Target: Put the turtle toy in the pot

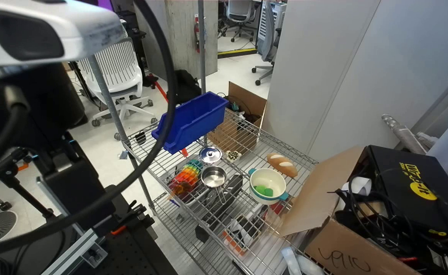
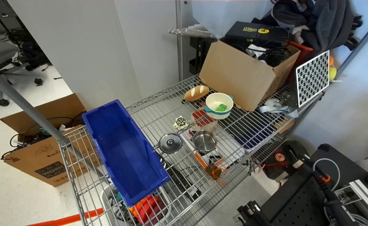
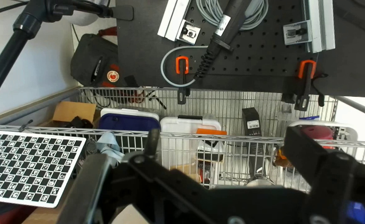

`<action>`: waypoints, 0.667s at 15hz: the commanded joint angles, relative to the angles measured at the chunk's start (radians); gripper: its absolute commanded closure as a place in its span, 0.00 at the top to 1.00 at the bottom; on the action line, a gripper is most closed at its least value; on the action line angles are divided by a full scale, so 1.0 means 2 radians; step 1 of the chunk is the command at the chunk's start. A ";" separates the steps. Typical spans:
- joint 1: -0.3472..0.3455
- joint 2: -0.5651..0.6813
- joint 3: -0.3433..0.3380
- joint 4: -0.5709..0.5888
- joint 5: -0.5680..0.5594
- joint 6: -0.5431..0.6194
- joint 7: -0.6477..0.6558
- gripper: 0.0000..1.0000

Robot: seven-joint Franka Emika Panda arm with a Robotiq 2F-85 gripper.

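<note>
The turtle toy (image 2: 181,122), white with a dark speckled shell, sits on the wire shelf (image 2: 159,116); it also shows in an exterior view (image 1: 232,156). A small silver pot (image 2: 204,141) with a handle stands near it, also in an exterior view (image 1: 213,177); the wrist view shows part of a metal rim. A cream and teal pot (image 2: 219,105) holding green pieces stands farther along the shelf, also in an exterior view (image 1: 267,185). My gripper (image 3: 223,143) is open with nothing between its fingers, above the black table beside the shelf. The turtle is out of the wrist view.
A silver lid (image 2: 170,143) lies beside the turtle. A toy bread loaf (image 2: 196,93) lies by the cream pot. A blue bin (image 2: 124,153) sits at one shelf end, a cardboard box (image 2: 237,75) at the other. A checkered board (image 3: 30,168) stands near the box.
</note>
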 commanded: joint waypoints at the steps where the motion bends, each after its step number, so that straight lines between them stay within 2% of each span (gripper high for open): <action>1: 0.003 0.052 0.004 0.027 0.008 0.006 0.027 1.00; 4: 0.006 0.101 0.006 0.047 0.019 0.024 0.041 1.00; 6: 0.010 0.143 0.007 0.063 0.036 0.065 0.057 1.00; 10: 0.033 0.266 0.002 0.111 0.150 0.175 0.072 1.00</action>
